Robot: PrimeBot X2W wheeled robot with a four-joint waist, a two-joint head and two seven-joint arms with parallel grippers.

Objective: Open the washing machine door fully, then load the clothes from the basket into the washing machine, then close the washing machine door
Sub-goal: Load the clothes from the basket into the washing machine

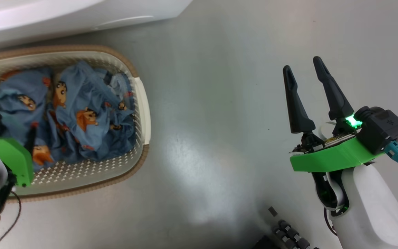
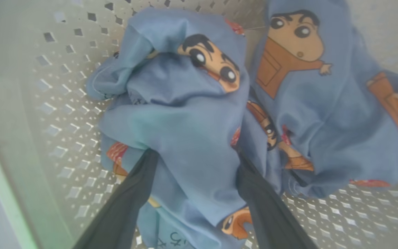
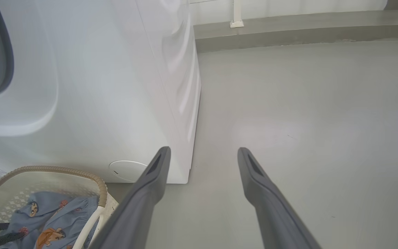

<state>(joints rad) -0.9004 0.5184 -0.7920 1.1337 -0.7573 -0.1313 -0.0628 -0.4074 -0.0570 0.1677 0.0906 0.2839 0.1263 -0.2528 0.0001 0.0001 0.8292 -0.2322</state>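
From my remote station I see a grey floor [image 1: 219, 86] across the workspace. The washing machine [image 3: 81, 86] stands on it as a white box. In the right wrist view, its grey rubber gasket [image 3: 3, 52] shows at the far left edge, and a small round cover [image 3: 128, 170] sits low on its front.

The basket [image 1: 143, 103] rests on the floor just in front of the machine, at the robot's left. The clothes [image 1: 81, 110] lie bunched inside the basket, as blue fabric printed with cartoon figures.

The right gripper [image 1: 302, 63] hangs over bare floor, well apart from the basket. Its two dark fingers are spread and nothing lies between them.

The left gripper [image 2: 193, 155] is down inside the basket. Its fingers [image 2: 130, 200] are spread wide and straddle a raised fold of the clothes, with cloth lying against both inner faces. I see no pinch on the fabric.
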